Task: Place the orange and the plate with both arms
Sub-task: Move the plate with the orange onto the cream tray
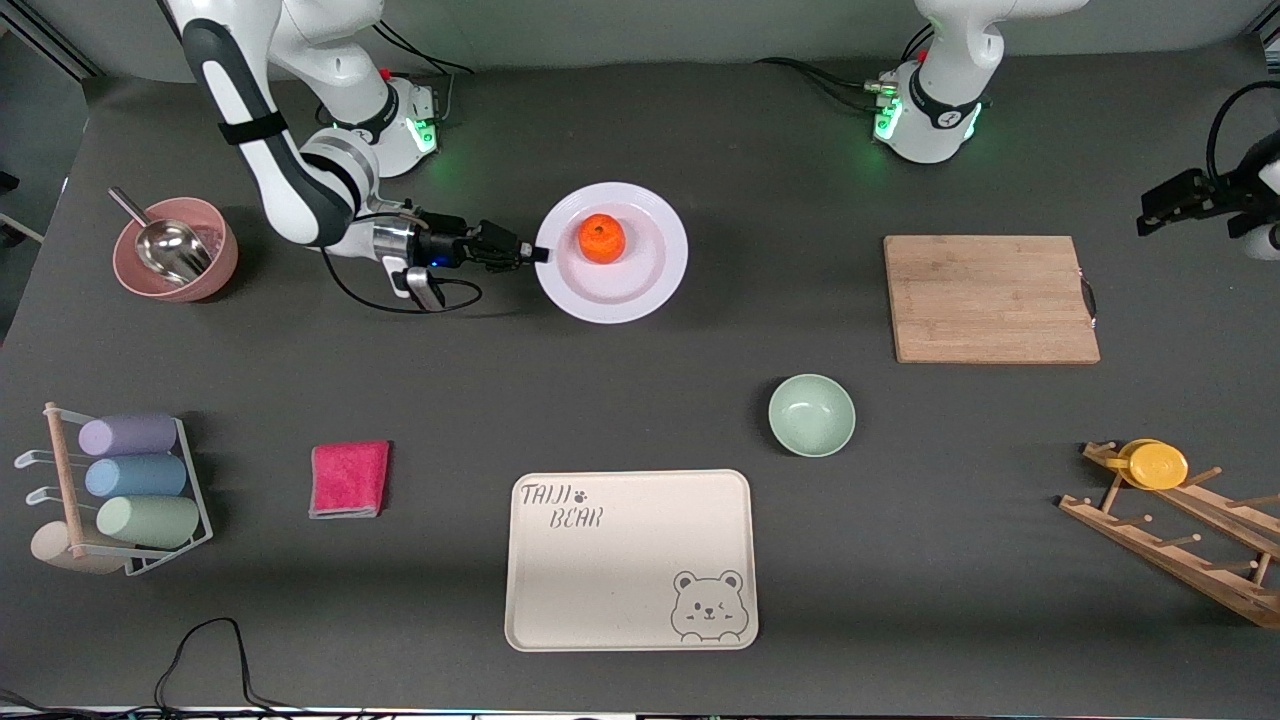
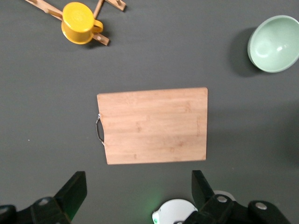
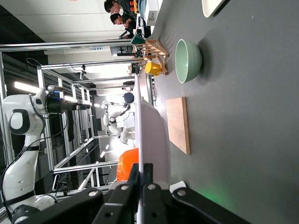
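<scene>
The pale lavender-white plate [image 1: 640, 285] is held level near the right arm's base, and the bright orange [image 1: 602, 239] sits on its centre. My right gripper [image 1: 541, 254] is shut on the plate's rim at the side toward the right arm's end. In the right wrist view the plate [image 3: 148, 135] shows edge-on between the fingers, with the orange [image 3: 127, 164] on it. My left gripper [image 1: 1160, 212] is open and empty, raised high at the left arm's end of the table, over the bare table beside the cutting board [image 2: 153, 124].
A wooden cutting board [image 1: 990, 298] lies near the left arm's base. A mint-green bowl [image 1: 811, 414] and a cream bear tray [image 1: 630, 560] lie nearer the camera. A pink cloth [image 1: 349, 479], cup rack [image 1: 130, 492], pink bowl with scoop [image 1: 175, 248] and yellow cup on a wooden rack [image 1: 1155, 464] stand around.
</scene>
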`<move>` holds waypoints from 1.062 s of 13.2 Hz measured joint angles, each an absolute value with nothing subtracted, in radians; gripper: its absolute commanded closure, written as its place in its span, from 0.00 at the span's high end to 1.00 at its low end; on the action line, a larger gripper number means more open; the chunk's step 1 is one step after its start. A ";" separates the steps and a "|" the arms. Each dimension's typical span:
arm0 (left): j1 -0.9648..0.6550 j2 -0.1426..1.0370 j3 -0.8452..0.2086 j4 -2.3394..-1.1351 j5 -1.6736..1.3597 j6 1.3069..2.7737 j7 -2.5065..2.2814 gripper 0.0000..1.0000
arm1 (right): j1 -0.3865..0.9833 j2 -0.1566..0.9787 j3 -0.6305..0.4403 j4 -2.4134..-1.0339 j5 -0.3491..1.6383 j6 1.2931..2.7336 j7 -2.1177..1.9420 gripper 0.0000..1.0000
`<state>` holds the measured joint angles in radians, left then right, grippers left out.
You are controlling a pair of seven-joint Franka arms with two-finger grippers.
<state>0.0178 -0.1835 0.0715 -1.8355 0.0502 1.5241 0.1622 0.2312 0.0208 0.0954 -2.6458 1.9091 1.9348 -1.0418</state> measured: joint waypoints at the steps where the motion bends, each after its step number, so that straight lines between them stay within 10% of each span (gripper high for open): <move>1: 0.018 -0.195 0.060 -1.834 0.050 1.516 0.162 1.00 | 0.221 0.021 0.094 -2.617 1.882 1.949 -1.011 0.00; 14: 0.020 -0.199 0.064 -1.790 0.050 1.516 0.135 1.00 | 0.168 0.522 0.031 -1.828 1.705 2.018 -0.728 0.00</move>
